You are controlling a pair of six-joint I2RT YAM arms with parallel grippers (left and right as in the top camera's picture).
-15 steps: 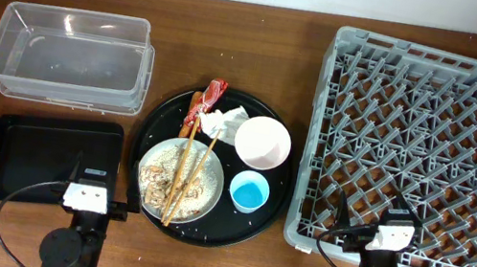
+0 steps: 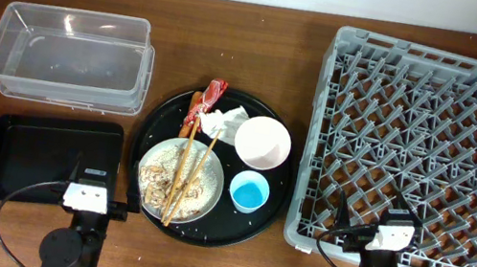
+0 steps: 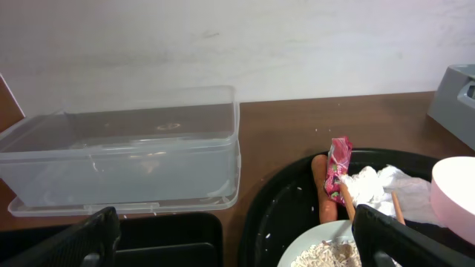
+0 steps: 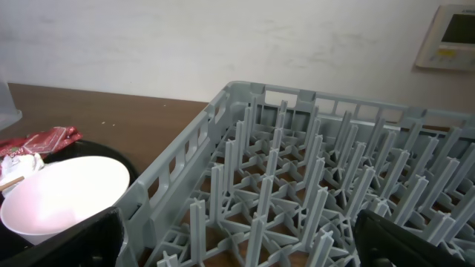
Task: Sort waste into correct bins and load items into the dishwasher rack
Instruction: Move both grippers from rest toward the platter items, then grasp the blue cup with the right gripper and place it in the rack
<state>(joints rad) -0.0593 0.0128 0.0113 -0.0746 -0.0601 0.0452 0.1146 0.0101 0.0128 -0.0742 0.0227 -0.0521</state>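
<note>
Overhead, nothing was seen to have moved: plate (image 2: 144,168), chopsticks (image 2: 189,174), bowl (image 2: 262,140), cup (image 2: 249,193) and wrapper (image 2: 215,95) were left on the round tray (image 2: 161,119), so sorting was not begun. In the left wrist view, the left jaws were spread apart, empty, facing the tub (image 3: 122,159). In the right wrist view, the right jaws were spread apart by the rack (image 4: 245,159).

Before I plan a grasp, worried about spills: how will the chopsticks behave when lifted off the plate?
The chopsticks look thin and wooden, so probably stiff and light. Lying loose across the plate rim, they would likely roll or pivot if nudged. Rice scraps under them may scatter.
</note>
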